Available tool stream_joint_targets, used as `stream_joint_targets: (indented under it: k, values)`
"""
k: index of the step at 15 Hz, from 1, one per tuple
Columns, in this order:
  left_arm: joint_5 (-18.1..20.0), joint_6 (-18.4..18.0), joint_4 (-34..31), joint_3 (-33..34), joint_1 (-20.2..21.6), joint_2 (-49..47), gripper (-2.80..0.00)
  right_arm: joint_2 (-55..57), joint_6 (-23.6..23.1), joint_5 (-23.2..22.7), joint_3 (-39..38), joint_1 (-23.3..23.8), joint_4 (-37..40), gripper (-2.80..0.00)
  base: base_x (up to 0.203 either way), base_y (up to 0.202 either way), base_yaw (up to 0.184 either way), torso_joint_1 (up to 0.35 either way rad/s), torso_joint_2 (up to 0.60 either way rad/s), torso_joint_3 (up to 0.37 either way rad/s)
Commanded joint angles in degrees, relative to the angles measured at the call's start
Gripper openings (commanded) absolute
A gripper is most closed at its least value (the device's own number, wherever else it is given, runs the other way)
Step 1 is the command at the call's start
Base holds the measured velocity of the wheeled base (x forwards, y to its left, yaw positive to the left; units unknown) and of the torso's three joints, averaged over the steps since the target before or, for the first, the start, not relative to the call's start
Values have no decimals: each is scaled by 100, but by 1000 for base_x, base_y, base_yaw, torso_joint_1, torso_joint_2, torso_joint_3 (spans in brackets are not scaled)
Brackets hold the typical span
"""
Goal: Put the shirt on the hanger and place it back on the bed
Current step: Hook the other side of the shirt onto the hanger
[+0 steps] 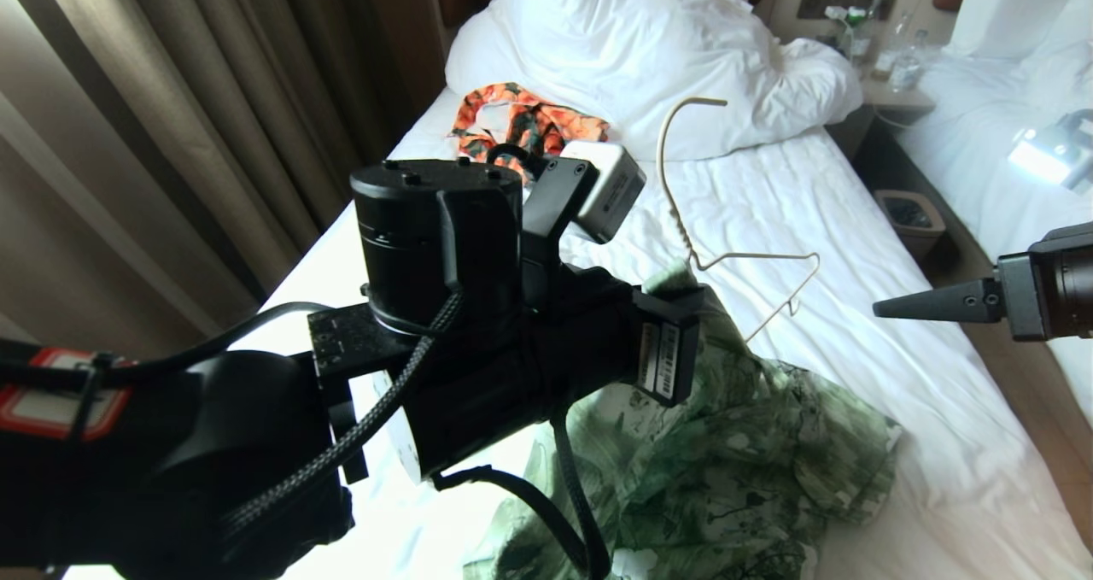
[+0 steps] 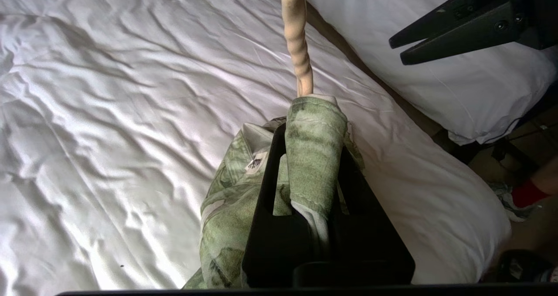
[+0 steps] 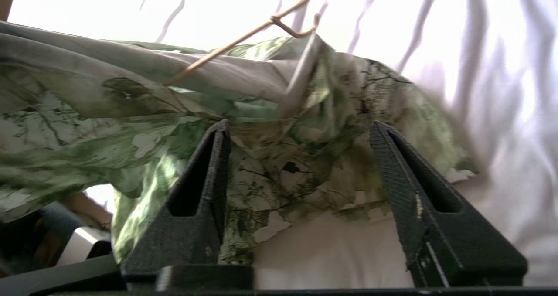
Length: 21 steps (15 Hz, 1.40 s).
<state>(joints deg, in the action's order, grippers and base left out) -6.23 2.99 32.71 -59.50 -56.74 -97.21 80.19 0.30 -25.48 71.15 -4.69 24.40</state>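
Daylight fell strongly across the white sheet of the bed (image 1: 854, 221), which glared near its left edge in the head view, while the curtains (image 1: 171, 119) beside it lay dim and brown. In the right wrist view the sheet behind the shirt (image 3: 305, 165) was blown out to near white, the hanger (image 3: 244, 39) wire looked soft, and the close black fingers (image 3: 192, 209) stood out dark against it. The left wrist view was evenly lit, with soft shadows in the sheet's wrinkles and the hanger's neck slightly blurred.
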Motion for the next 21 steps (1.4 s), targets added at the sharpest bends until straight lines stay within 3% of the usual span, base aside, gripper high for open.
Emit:
stream_joint_targets:
  k: [1,4,9,13,14,16,19,21]
  values:
    - [-193,0,8,-4,-30,9,-280,-296,-83,276,-83,143,63,-280,0,0,0,0,0,0]
    - [-288,18,8,26,-14,115,-280,-296,-665,1143,-150,165,681,-280,0,0,0,0,0,0]
    - [-370,11,6,87,-127,323,-280,495,-467,1159,-313,111,484,-280,0,0,0,0,0,0]
    - [-405,-8,8,62,-145,359,-280,1209,149,973,-777,77,-908,-280,0,0,0,0,0,0]
    - [-405,-12,8,62,-145,375,-280,1336,328,750,-805,72,-1086,0,0,0,0,0,0,0]
    - [-414,-18,8,62,-145,378,-280,1643,615,576,-774,-35,-1268,0,0,0,0,0,0,0]
    - [-423,-26,8,53,-145,378,-280,2025,1375,564,-801,-314,-2198,0,0,0,0,0,0,0]
    - [-423,-26,8,62,-145,378,-280,2146,1514,593,-769,-558,-2432,0,0,0,0,0,0,0]
